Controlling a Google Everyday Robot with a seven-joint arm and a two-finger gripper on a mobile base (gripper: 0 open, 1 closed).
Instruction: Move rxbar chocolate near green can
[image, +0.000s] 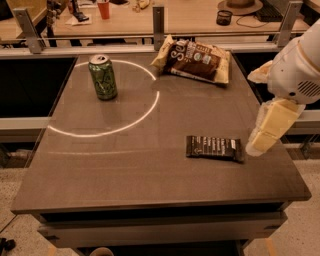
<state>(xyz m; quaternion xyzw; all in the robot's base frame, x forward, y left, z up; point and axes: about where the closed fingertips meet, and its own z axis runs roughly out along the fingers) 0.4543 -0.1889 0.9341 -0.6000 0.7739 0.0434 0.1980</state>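
**Rxbar chocolate (215, 148) is lying just left of the gripper (259, 144)**

The bar is lying flat on the near right of the table (125, 170), its long axis running left to right. The gripper is hanging just beside its right end and is not holding it; it is open. The green can (103, 76) is standing well apart, far left.
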